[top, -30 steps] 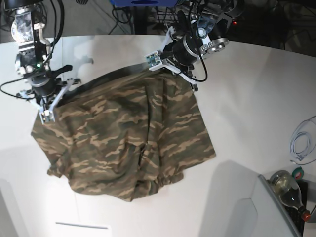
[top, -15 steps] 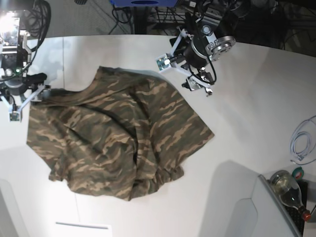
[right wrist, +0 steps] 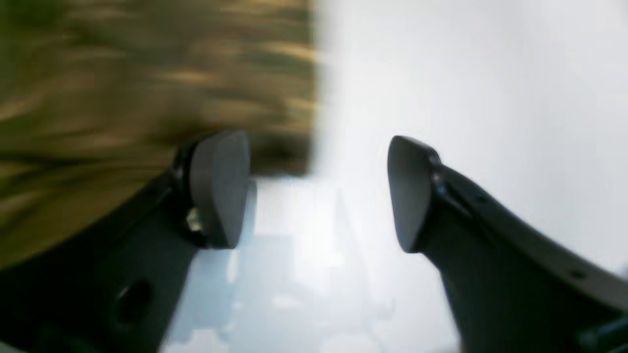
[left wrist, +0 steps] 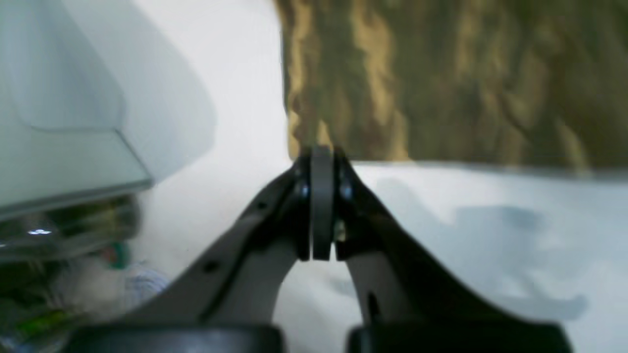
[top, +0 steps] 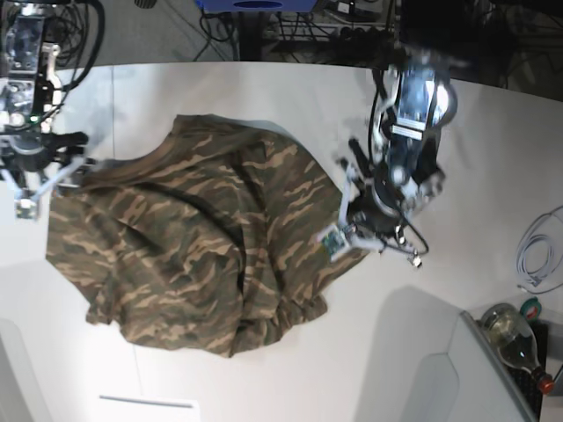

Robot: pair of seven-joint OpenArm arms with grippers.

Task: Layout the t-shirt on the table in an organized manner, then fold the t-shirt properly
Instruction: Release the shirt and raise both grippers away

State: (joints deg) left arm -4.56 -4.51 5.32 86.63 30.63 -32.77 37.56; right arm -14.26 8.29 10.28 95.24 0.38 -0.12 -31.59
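Note:
The camouflage t-shirt (top: 193, 237) lies rumpled on the white table (top: 457, 158), bunched along its near edge. My left gripper (top: 345, 227) is at the shirt's right corner. In the left wrist view it (left wrist: 321, 196) is shut, its tips at the hem of the shirt (left wrist: 441, 73), with no cloth visible between the pads. My right gripper (top: 44, 186) is at the shirt's left edge. In the right wrist view it (right wrist: 316, 193) is open and empty over the table, with the shirt (right wrist: 122, 73) behind its left finger (right wrist: 221, 191).
A grey box corner (top: 440, 369) stands at the near right, with a bottle (top: 510, 338) beside it and a white cable (top: 541, 251) at the right edge. The box (left wrist: 59, 98) also shows in the left wrist view. A white strip (top: 145, 402) lies near the front.
Both grippers let go of the shirt's far edge and it dropped onto the table. The left arm has swung from the far side down to the shirt's right corner. The right arm shifted left.

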